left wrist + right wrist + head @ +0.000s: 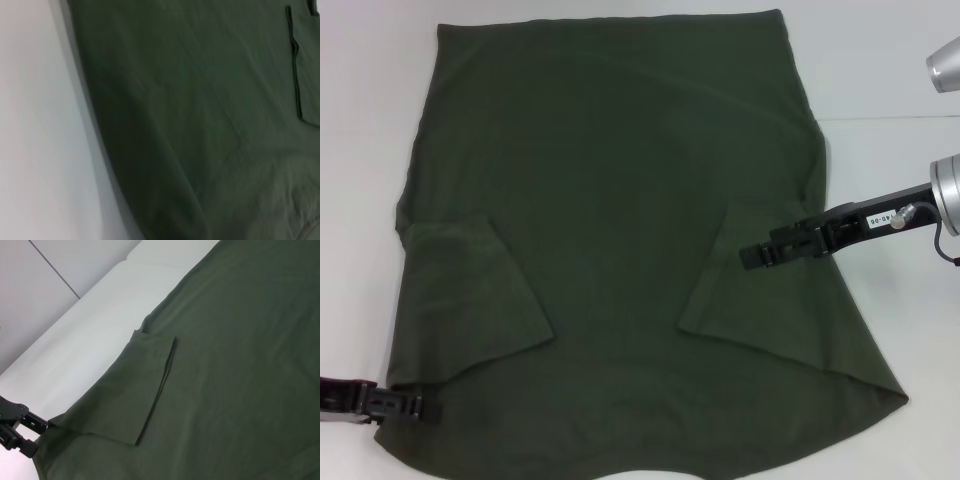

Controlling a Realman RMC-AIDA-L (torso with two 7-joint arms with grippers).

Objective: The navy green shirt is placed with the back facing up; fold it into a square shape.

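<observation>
The navy green shirt [620, 220] lies spread flat on the white table [360, 120], with both short sleeves folded inward onto the body. The left sleeve [470, 290] and the right sleeve [740, 300] each form a flap. My left gripper [420, 405] sits at the shirt's near left corner, touching the fabric edge; the right wrist view shows it there too [22, 432]. My right gripper [752, 256] hovers over the shirt's right side, just above the folded right sleeve. The left wrist view shows mostly the shirt [200, 125].
White tabletop [100, 330] borders the shirt on the left and right. The shirt's collar end reaches the lower edge of the head view. A grey part of the right arm [945, 65] shows at the upper right.
</observation>
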